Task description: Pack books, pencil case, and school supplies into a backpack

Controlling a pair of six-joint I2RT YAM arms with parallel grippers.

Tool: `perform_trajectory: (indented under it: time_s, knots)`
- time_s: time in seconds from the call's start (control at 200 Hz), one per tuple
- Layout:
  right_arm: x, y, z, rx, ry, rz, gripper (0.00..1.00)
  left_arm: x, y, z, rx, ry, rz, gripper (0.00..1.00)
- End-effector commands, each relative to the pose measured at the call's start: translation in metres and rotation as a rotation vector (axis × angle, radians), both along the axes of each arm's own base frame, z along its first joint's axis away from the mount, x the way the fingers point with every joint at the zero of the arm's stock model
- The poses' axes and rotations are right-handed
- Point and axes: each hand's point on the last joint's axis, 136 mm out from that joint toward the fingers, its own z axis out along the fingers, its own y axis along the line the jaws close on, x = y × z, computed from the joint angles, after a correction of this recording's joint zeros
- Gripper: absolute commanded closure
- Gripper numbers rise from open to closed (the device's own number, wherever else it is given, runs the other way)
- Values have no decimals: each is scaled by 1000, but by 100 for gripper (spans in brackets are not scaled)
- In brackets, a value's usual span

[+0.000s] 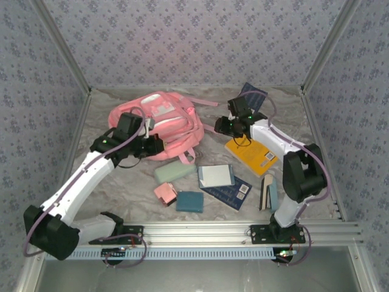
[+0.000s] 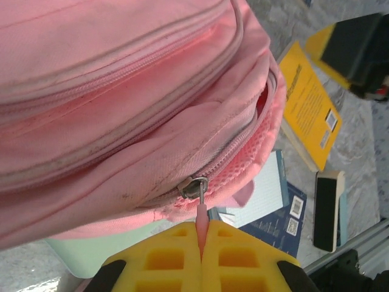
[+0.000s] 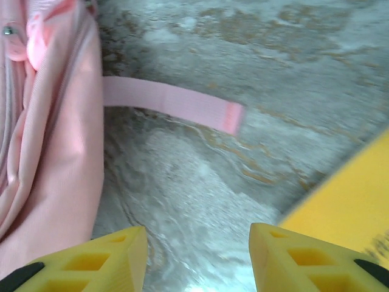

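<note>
left claw (image 2: 200, 243) is pinching the zipper pull (image 2: 200, 210), floppy backpack (image 2: 121, 91) sagging just ahead; right claw (image 3: 197, 246) is gaping, seemingly empty.

Backpack (image 1: 159, 121): pink with white trim; strap (image 3: 173, 103) and zip pull (image 2: 199, 213) pink, zip slider (image 2: 192, 185) grey metal. Yellow book (image 1: 252, 155): bright yellow. Near navy book (image 1: 228, 191): navy, fine dots, white labels. Far navy book (image 1: 252, 96): dark navy. White book (image 1: 216, 176): white, light-blue border. Pencil case (image 1: 175, 173): pale mint green. Boxy piece (image 1: 165, 193): pink. Block (image 1: 190, 201): dark teal. Slab (image 1: 268, 191): teal and black. Worktop (image 1: 121, 188): grey-beige marbling. Walls (image 1: 194, 36): lavender-grey, small repeating floral print. Left pincer (image 2: 200, 249) and right pincer (image 3: 197, 243): yellow.
</note>
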Motion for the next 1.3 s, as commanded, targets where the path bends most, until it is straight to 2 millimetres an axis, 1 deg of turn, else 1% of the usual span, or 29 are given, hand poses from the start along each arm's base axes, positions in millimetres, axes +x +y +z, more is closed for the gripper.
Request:
perform_trajectory:
  time_s: [0.0, 0.075, 0.14, 0.21, 0.285, 0.43, 0.535, 0.61, 0.69, 0.774, 0.939, 1.079, 1.194, 1.294]
  knots:
    - [-23, -17, 33, -47, -46, -60, 51, 10, -18, 10, -47, -79, -26, 100]
    - [-36, 3, 51, 93, -55, -59, 50, 7, -22, 2, -26, -83, -42, 100]
    - [-46, 28, 70, 230, -56, -41, 48, 3, -24, -4, 3, -87, -58, 100]
    - [-54, 54, 82, 336, -37, -31, 45, 0, -26, -11, 25, -78, -72, 100]
    - [-63, 79, 83, 424, 20, -28, 44, -3, -27, -17, 45, -74, -82, 100]
    - [-66, 122, 80, 567, 124, -18, 46, -7, -24, -20, 80, -89, -89, 100]
    - [-71, 149, 69, 620, 207, 1, 49, -9, -19, -22, 105, -97, -83, 100]
    - [-77, 163, 60, 636, 252, 19, 51, -10, -16, -23, 121, -101, -82, 100]
    - [-83, 175, 54, 655, 286, 26, 54, -10, -14, -26, 131, -100, -83, 100]
    - [-89, 188, 55, 675, 302, 36, 54, -12, -12, -28, 138, -98, -83, 100]
    - [-101, 195, 49, 659, 313, 45, 56, -14, -8, -30, 150, -107, -82, 100]
    - [-102, 203, 41, 665, 331, 47, 57, -14, -8, -33, 156, -106, -89, 100]
    - [-99, 206, 31, 659, 344, 30, 59, -14, -9, -32, 154, -111, -92, 100]
    - [-96, 212, 27, 667, 356, 15, 60, -14, -7, -32, 162, -111, -90, 100]
